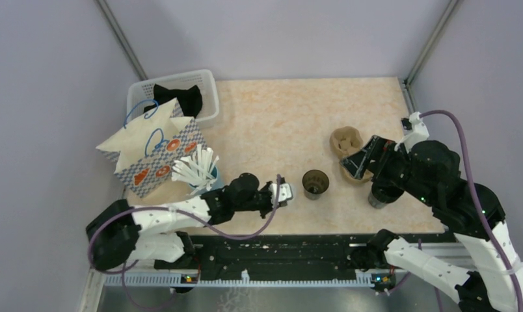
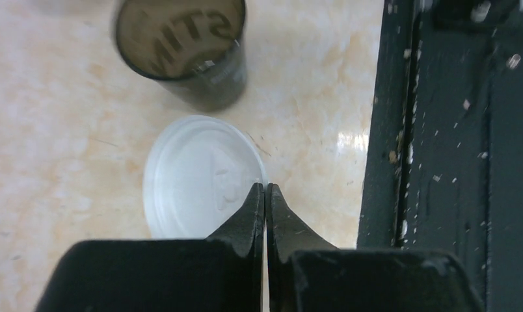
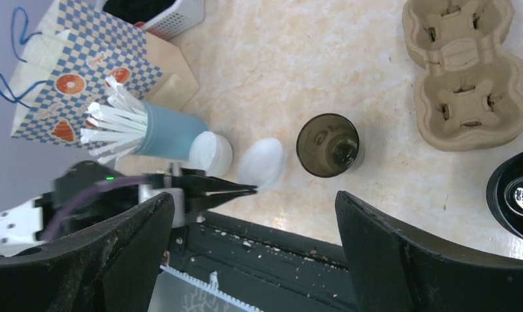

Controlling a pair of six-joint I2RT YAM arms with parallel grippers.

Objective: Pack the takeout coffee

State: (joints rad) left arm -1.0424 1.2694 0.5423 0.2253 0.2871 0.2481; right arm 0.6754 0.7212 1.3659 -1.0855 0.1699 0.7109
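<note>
The takeout coffee (image 1: 315,184) is a dark brown translucent cup standing upright without a lid near the table's front middle; it also shows in the left wrist view (image 2: 181,45) and the right wrist view (image 3: 328,144). Just left of it, a round white lid (image 2: 203,175) (image 3: 262,162) is pinched at its near rim by my left gripper (image 2: 265,190) (image 1: 286,193), which is shut on it. The lid looks tilted. My right gripper (image 3: 254,208) (image 1: 365,161) hangs wide open, high above the table at the right, holding nothing.
A brown pulp cup carrier (image 1: 345,142) (image 3: 464,71) lies right of centre. A black cup (image 3: 516,195) stands by the front right. A light blue cup of white straws (image 1: 197,170), a second white lid (image 3: 210,153), a checked paper bag (image 1: 151,153) and a white basket (image 1: 207,88) fill the left.
</note>
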